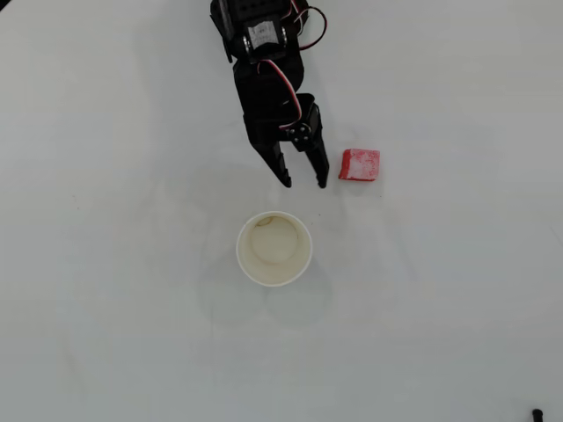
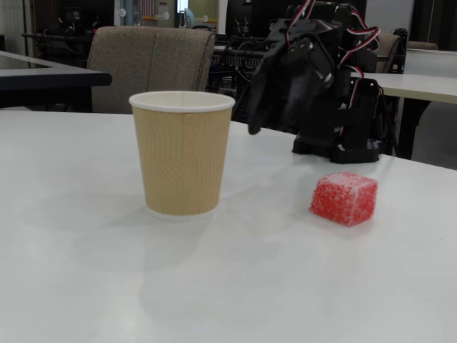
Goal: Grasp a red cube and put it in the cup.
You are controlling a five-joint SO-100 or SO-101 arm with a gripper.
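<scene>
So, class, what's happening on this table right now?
A robot arm's gripper hangs open above the table, holding nothing. The cube lies on the table just right of it in the overhead view, untouched. The cup stands upright and empty, nearer the fixed camera than the gripper.

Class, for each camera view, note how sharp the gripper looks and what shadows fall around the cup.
Overhead view: gripper crisp; the cup casts several faint overlapping shadows under even light. Fixed view: gripper motion-blurred, cup sharp with a soft shadow, background slightly out of focus.
</scene>
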